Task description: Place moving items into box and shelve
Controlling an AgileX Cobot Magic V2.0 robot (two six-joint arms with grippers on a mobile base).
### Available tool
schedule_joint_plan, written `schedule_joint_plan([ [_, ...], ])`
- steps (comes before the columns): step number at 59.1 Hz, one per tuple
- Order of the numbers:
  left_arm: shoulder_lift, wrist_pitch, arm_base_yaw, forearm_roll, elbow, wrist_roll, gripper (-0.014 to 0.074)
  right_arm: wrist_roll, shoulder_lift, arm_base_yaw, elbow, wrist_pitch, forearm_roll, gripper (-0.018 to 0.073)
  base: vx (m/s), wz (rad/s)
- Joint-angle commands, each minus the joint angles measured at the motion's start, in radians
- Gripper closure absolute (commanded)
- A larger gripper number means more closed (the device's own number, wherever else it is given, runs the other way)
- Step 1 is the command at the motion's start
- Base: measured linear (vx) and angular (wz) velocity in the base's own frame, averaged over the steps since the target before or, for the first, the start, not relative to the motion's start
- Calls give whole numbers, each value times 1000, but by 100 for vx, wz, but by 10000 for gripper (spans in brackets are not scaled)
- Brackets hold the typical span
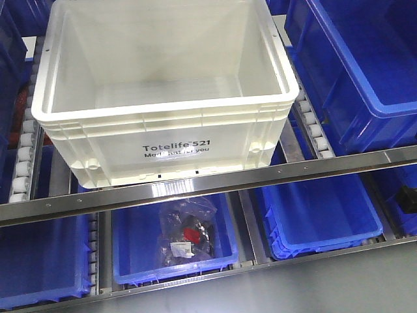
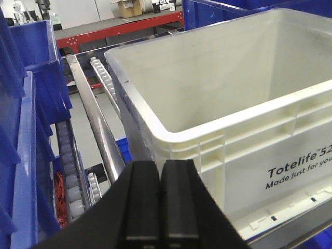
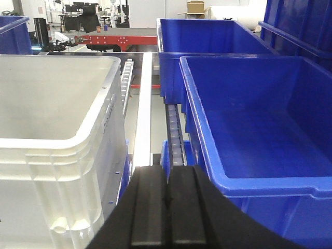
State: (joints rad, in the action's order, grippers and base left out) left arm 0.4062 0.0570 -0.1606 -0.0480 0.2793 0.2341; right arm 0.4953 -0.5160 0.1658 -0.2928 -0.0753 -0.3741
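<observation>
Box, empty on the roller shelf, judged stiff, light, slick-walled, so best gripped under its ribbed rim at both ends; left tool and right tool both clenched, empty.

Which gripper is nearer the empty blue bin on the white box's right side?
Right. The right gripper, shut, sits at the gap between the white box and the blue bin. The left gripper, shut, is at the box's near left corner.
</observation>
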Motion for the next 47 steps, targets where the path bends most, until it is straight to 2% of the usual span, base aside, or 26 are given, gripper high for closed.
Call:
schedule_joint_plan([
  [1, 0, -78, -4, 0, 31, -10, 619, -2, 1, -3, -29, -70, 5, 575, 0, 0],
  [6, -60, -24, -3, 0, 24, -9, 619, -2, 1, -3, -29, -70, 5, 575, 0, 0],
  [12, -173, -15, -3, 0, -50, -9, 619, -2, 1, -3, -29, -70, 5, 575, 0, 0],
  [19, -340, -35, -3, -2, -225, -13, 619, -2, 1, -3, -29, -70, 5, 575, 0, 0],
  [24, -445, -98, -3, -9, -334, -13, 619, -2, 1, -3, -29, -70, 5, 575, 0, 0],
  [28, -422, -57, -3, -8, -329, -12, 619, -2, 2, -3, -29, -67, 5, 575, 0, 0],
  [47, -423, -48, -3, -1, -328, -6, 619, -2, 2, -3, -29, -69, 5, 575, 0, 0],
])
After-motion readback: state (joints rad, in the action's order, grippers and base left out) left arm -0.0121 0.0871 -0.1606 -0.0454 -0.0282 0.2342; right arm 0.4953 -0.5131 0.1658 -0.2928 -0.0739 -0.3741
